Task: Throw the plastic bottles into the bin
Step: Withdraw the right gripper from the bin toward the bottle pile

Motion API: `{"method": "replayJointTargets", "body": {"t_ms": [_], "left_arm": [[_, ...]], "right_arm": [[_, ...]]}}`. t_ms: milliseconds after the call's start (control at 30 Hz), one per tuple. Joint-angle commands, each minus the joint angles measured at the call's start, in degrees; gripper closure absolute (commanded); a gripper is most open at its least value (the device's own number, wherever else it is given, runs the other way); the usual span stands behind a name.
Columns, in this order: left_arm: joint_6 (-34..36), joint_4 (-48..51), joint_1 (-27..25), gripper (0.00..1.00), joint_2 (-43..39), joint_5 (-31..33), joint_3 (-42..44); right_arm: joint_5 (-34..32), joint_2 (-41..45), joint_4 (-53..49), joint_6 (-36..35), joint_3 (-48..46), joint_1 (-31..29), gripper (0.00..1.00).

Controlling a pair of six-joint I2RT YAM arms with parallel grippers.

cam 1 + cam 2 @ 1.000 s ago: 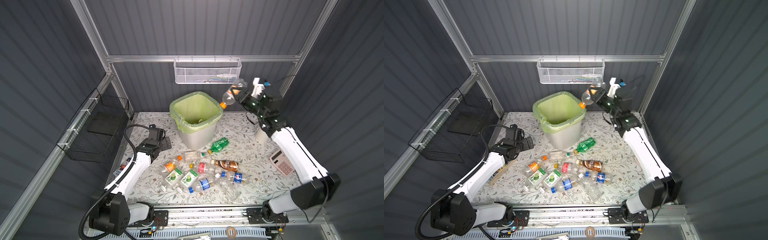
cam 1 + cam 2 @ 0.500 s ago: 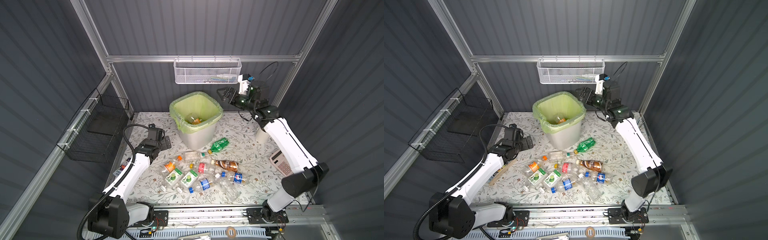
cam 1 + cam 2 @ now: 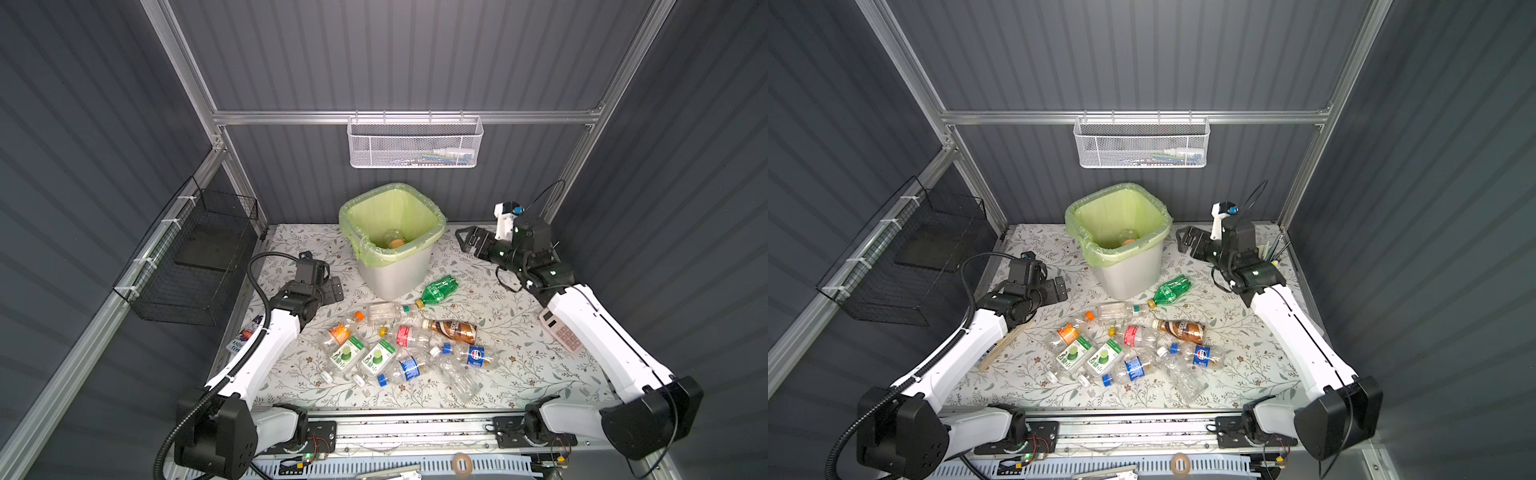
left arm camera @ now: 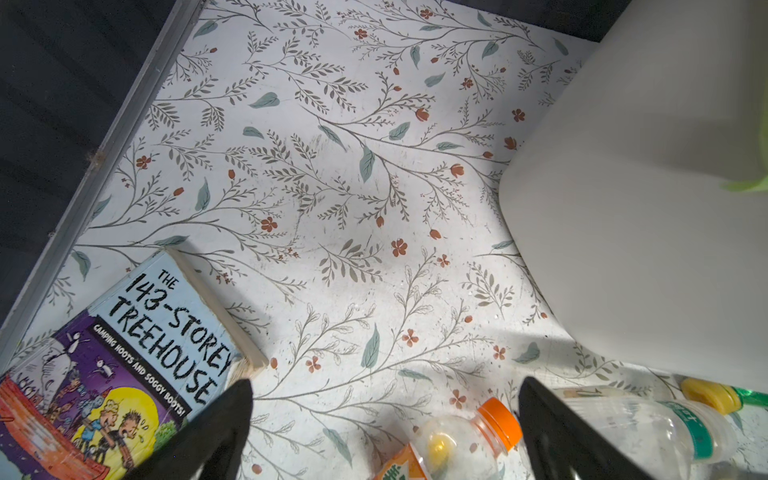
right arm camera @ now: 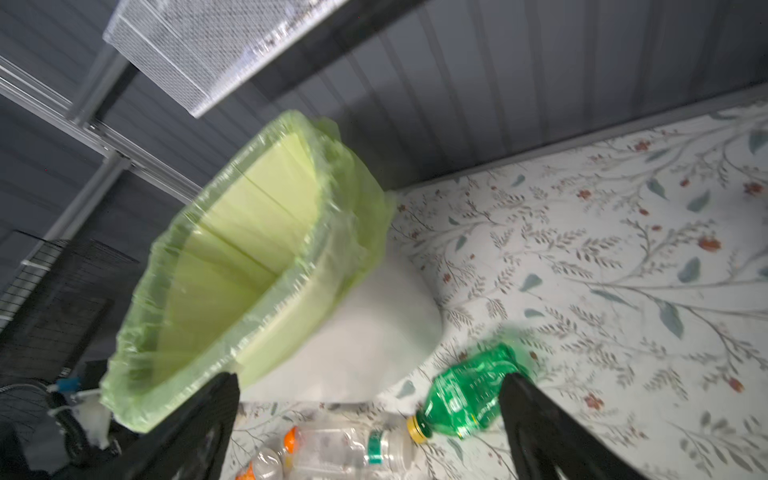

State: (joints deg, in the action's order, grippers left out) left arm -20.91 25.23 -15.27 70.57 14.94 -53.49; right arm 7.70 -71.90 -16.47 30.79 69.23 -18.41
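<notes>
Right gripper [image 3: 462,242] hangs open and empty just beside the bin [image 3: 390,276], level with its rim. Left gripper [image 3: 333,288] is also open and empty, low over the table [image 3: 532,361] on the bin's other side. One clear bottle [image 3: 392,240] lies inside the bin. The other plastic bottles [image 3: 409,337] lie scattered on the table in front of it, with a green bottle [image 3: 438,289] nearest the bin.
</notes>
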Motion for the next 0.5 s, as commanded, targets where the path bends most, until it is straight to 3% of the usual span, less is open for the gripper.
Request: {"method": "replayJointTargets", "body": {"t_ms": [0, 200, 300, 467], "left_arm": [[-1.1, -0.3, 0.3, 0.00, -1.6, -0.7, 0.7], [-2.3, -1.5, 0.3, 0.00, -1.6, -1.1, 1.2], [-2.6, -1.8, 0.3, 0.00, -1.8, -0.9, 1.3], [-2.4, -2.5, 0.3, 0.00, -1.7, -0.6, 1.5]], "right_arm": [[-3.1, 5.3, -4.8, -2.0, -4.4, 0.0, 0.01], [-8.3, 15.2, -13.4, 5.7, -15.9, 0.1, 0.01], [-7.5, 19.4, -15.1, 11.7, -20.4, -0.6, 0.01], [-8.3, 21.4, -21.3, 12.4, -23.0, -6.3, 0.06]]}}
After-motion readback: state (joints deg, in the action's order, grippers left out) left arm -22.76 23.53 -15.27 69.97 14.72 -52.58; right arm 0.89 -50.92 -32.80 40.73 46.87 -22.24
